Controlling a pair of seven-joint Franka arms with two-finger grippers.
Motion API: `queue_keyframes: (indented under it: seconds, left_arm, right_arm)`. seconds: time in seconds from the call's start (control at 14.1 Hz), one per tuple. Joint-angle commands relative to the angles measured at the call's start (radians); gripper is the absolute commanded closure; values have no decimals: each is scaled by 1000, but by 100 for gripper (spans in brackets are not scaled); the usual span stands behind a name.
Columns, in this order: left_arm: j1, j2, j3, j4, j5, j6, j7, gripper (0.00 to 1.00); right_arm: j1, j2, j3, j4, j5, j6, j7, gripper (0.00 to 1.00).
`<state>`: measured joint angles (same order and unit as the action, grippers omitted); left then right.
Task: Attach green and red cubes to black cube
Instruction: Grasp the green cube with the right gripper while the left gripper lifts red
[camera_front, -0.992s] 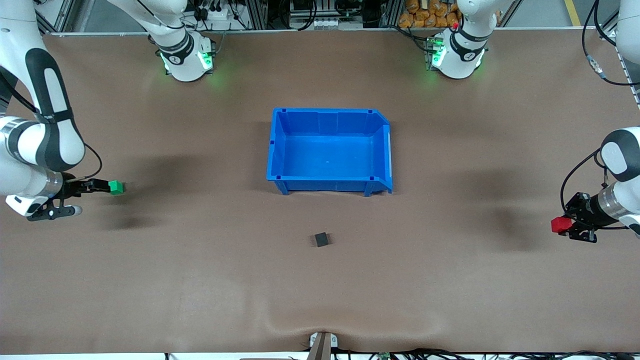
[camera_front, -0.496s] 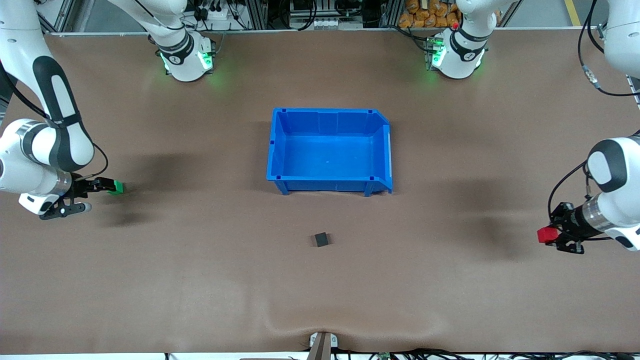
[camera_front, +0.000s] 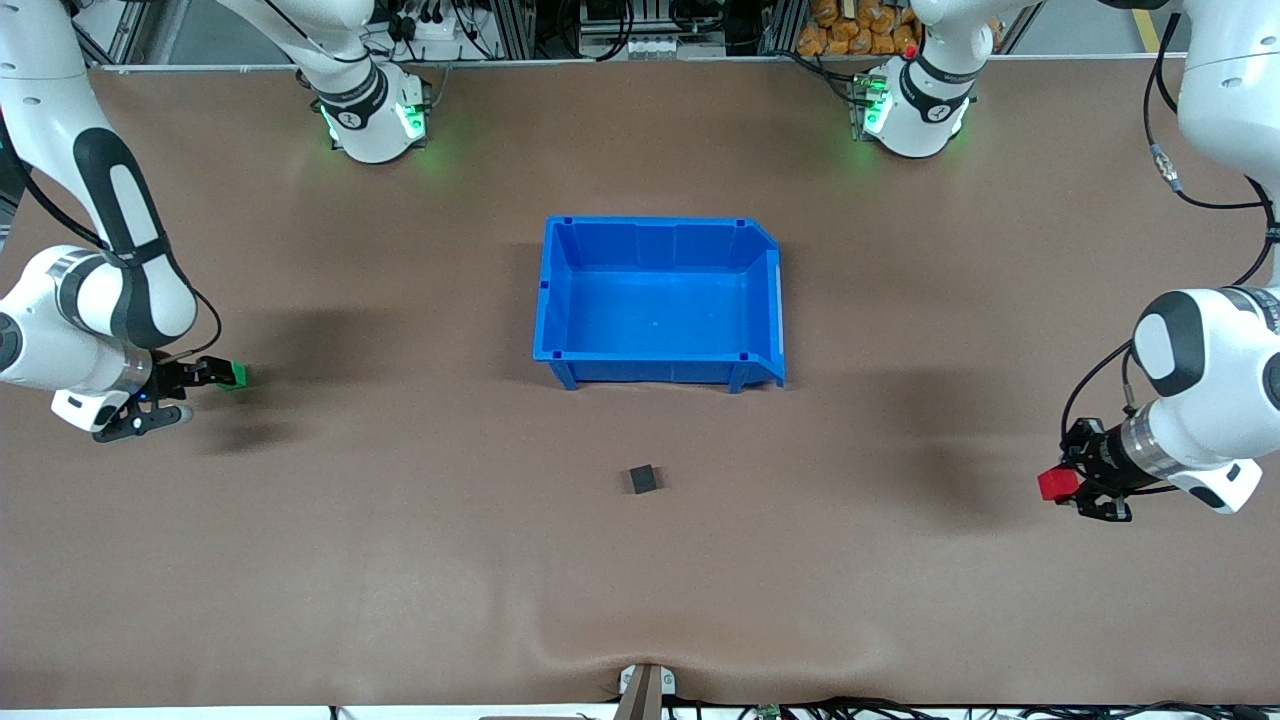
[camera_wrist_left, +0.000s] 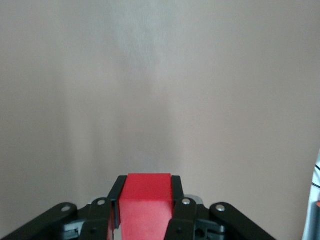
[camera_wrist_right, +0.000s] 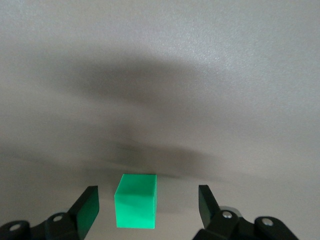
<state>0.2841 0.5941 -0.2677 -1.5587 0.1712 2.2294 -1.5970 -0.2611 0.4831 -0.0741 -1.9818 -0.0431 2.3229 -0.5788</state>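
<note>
- The black cube (camera_front: 643, 479) lay alone on the table (camera_front: 400, 560), nearer to the front camera than the blue bin (camera_front: 560, 300) and just apart from it. Nothing touched it.
- The red cube (camera_front: 1053, 485) was held in the left gripper (camera_front: 1062, 486), above the table toward the left arm's end, well apart from the black cube. In the left wrist view the fingers (camera_wrist_left: 115, 197) pressed on both sides of the red cube (camera_wrist_left: 146, 206).
- The green cube (camera_front: 236, 375) was at the right arm's end of the table, also well apart from the black cube. In the right wrist view the green cube (camera_wrist_right: 135, 200) sat between the fingers (camera_wrist_right: 86, 210) of the right gripper (camera_wrist_right: 145, 210), with a gap on each side, so the fingers were apart and did not grip it.
- The black cube lay between the two grippers, about level with the red cube across the table. I judged the left arm as more ready, because it already carried its cube; it needed to travel straight toward the black cube.
- The right gripper (camera_front: 215, 374) probably had to close on the green cube first.
</note>
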Motion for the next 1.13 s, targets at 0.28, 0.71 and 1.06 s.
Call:
queue_keyframes:
  seconds: [0.28,0.71,1.06]
  left_arm:
    - [-75,15,2,55,5,-53,-152,100]
    - [-201,36,2,75,-22,-56,-228,100]
    - [-313,102,13,152,-19,-56,-353,100]
  right_arm:
    - [-29,-1,20,-74,-17,64,-13,11]
    - [-27,0,20,-83,-15,67,-13,100]
    - [-17,-1,20,-74,-12,33,4,100]
